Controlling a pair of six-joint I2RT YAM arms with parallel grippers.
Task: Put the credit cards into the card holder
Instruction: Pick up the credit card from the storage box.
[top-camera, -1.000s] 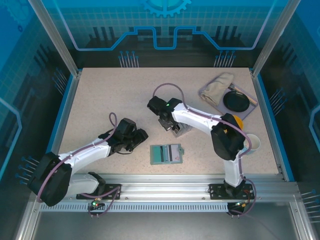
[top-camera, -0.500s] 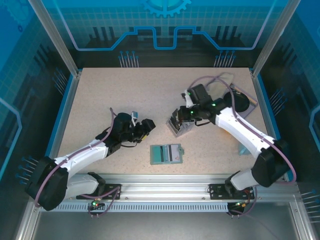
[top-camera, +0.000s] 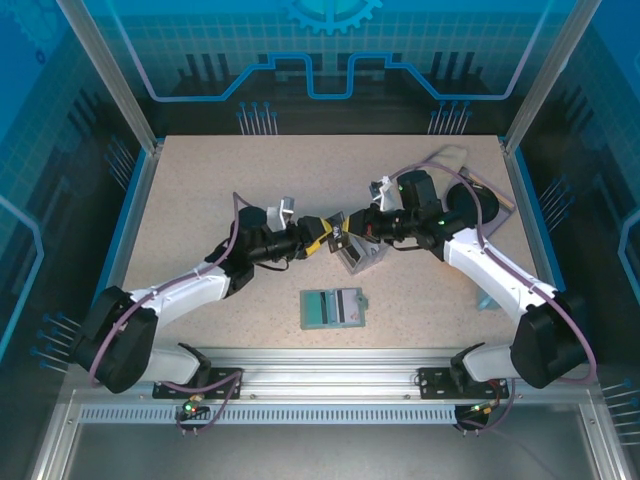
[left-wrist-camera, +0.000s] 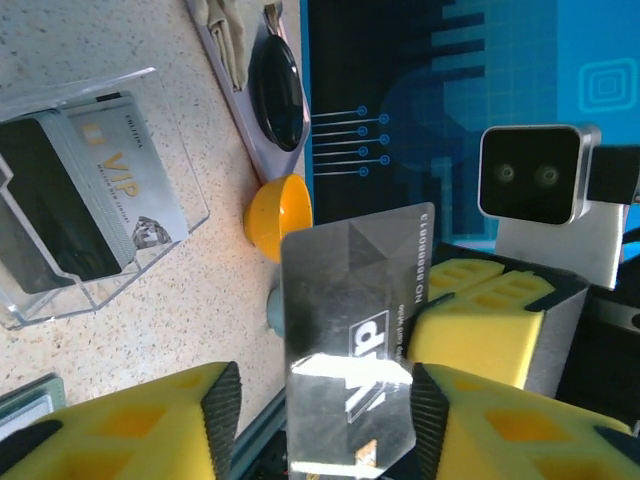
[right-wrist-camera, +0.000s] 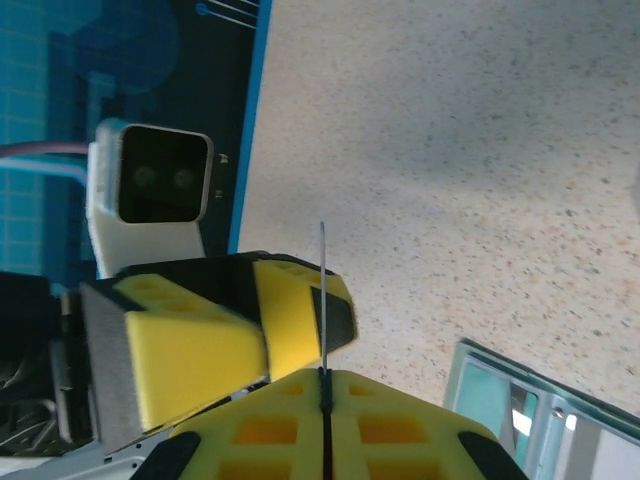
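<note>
My two grippers meet in mid-air above the middle of the table. The right gripper (top-camera: 352, 232) (right-wrist-camera: 326, 385) is shut on a silvery grey credit card (top-camera: 337, 238) (left-wrist-camera: 350, 330), seen edge-on (right-wrist-camera: 323, 290) in the right wrist view. The left gripper (top-camera: 318, 240) (left-wrist-camera: 325, 400) is open, its pads on either side of that card; the right pad is at the card's edge and the left pad stands a little off it. More credit cards (left-wrist-camera: 120, 200) stand in a clear plastic box (top-camera: 362, 257) (left-wrist-camera: 80, 200). The card holder (top-camera: 333, 307) (right-wrist-camera: 500, 390) lies open and flat nearer the front.
A grey tray (top-camera: 505, 203) at the back right carries a beige cloth (top-camera: 440, 160) and a black dish (top-camera: 478, 205) (left-wrist-camera: 272, 85). An orange bowl (left-wrist-camera: 278, 215) sits beside it. The right arm stretches over the table's right side.
The right gripper has lifted a card up from the clear box. The left arm has reached right to meet it, and its jaws have narrowed around the card.
</note>
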